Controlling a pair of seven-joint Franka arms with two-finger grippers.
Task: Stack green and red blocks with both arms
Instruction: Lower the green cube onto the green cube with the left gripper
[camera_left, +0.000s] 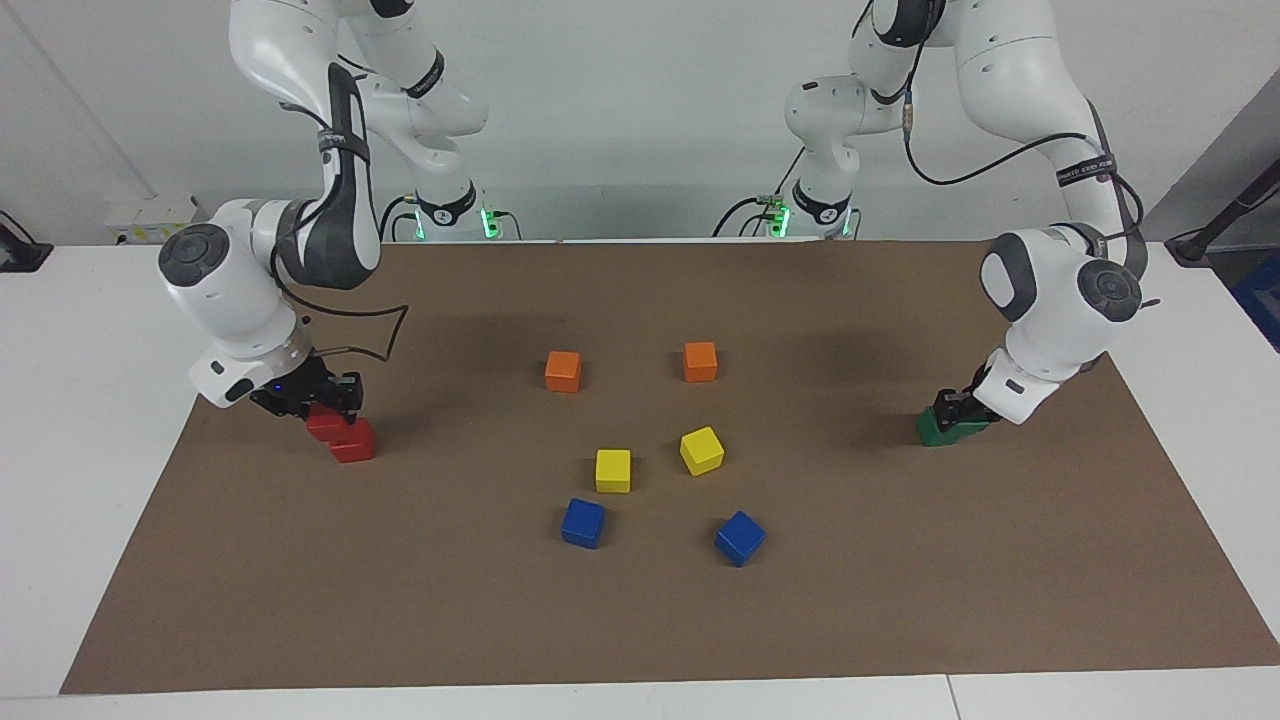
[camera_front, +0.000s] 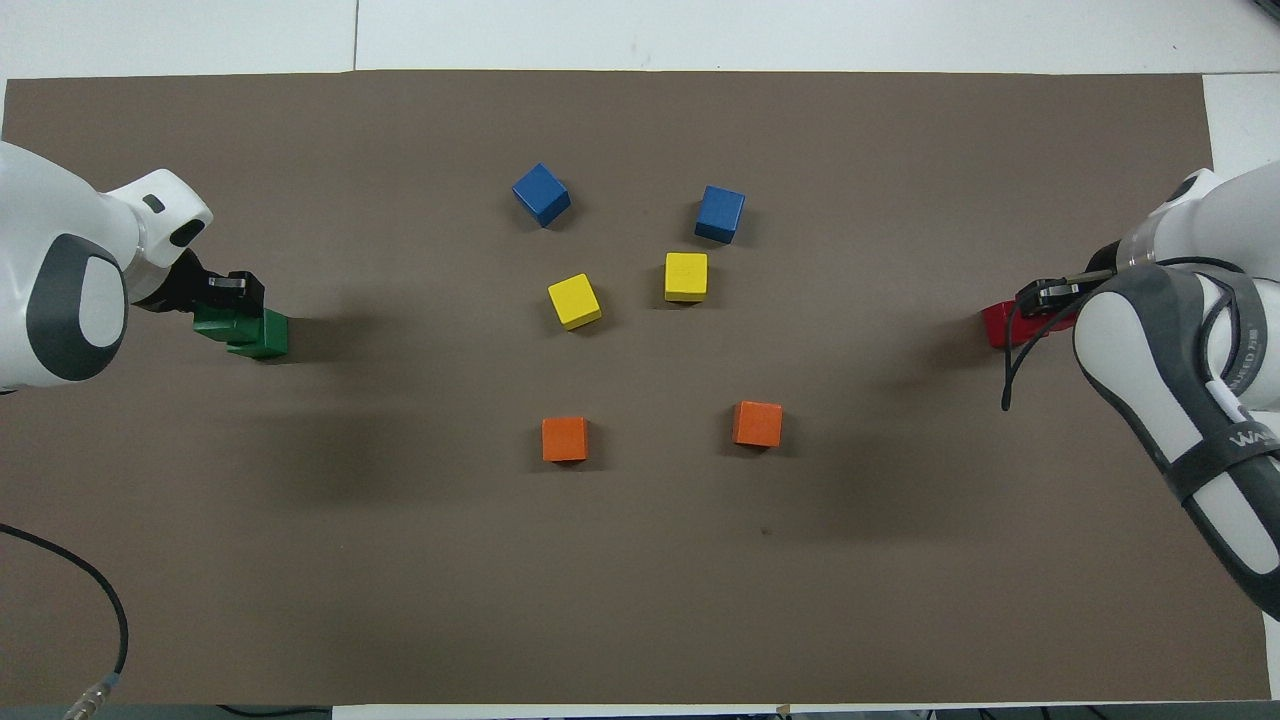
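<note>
From overhead, the right arm's wrist and cable hide most of the red blocks (camera_front: 997, 325). In the facing view the left end effector (camera_left: 950, 408) covers the top of the green blocks (camera_left: 935, 430); whether either upper block rests on the lower cannot be told

Plain brown paper (camera_left: 640, 620) covers most of a white tabletop (camera_left: 90, 420), unpatterned. Near the paper's edge at the right arm's end are two bright red blocks (camera_left: 342, 436), glossy and plain, under a black right gripper (camera_left: 322, 398). Near the edge at the left arm's end are two dark green blocks (camera_front: 245, 332) under a black left gripper (camera_front: 232, 292). Around the middle of the paper lie two orange cubes (camera_left: 563, 371), two yellow cubes (camera_left: 613, 470) and two blue cubes (camera_left: 583, 523), each one solid colour. Both arms (camera_left: 240, 300) are white with dark grey joint caps and black cables.
</note>
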